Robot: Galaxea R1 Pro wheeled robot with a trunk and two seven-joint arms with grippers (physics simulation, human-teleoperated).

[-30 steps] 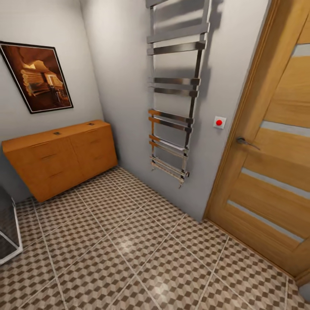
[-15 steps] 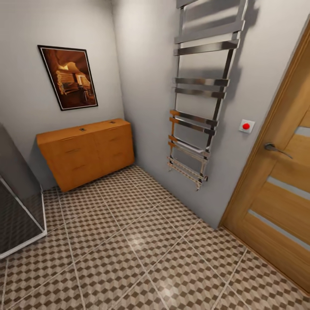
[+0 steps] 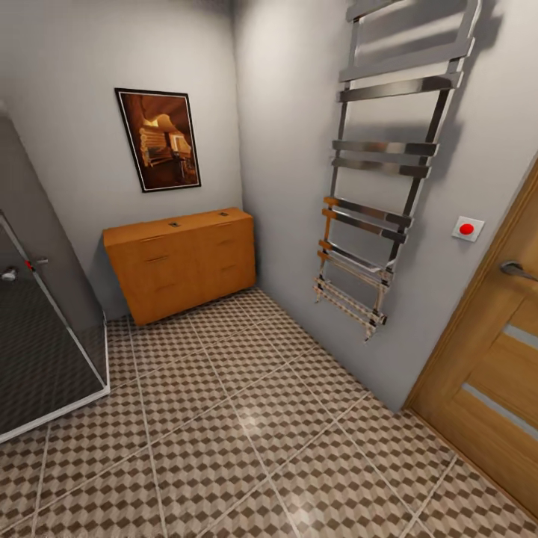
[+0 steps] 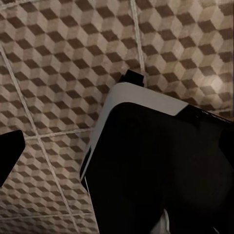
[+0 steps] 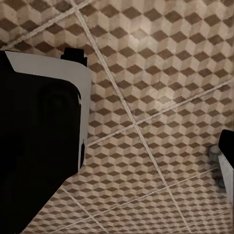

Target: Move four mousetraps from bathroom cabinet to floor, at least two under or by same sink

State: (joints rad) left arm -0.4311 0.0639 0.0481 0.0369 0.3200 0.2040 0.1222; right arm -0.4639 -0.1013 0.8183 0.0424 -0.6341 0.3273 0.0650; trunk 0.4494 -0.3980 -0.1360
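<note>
Both wrist views look down past the robot's dark, white-edged body (image 4: 161, 165) at cube-pattern tiles; whether either claw is spread or pressed together cannot be told. From the head view, the bathroom floor (image 3: 246, 418) runs ahead to the orange-brown cabinet (image 3: 183, 261) against the far wall — two small dark things on top, too small to identify. A framed picture (image 3: 158, 140) hangs above; a chrome towel rail (image 3: 388, 172) and wooden door (image 3: 493, 373) stand right, a glass shower stall (image 3: 45, 344) left.

A black robot body part (image 4: 161, 170) with a pale grey edge hung over the bathroom floor (image 4: 63, 58), whose brown, beige and white cube-pattern tiles were crossed by pale grout lines. Another dark piece (image 4: 9, 155) intruded nearby.
</note>
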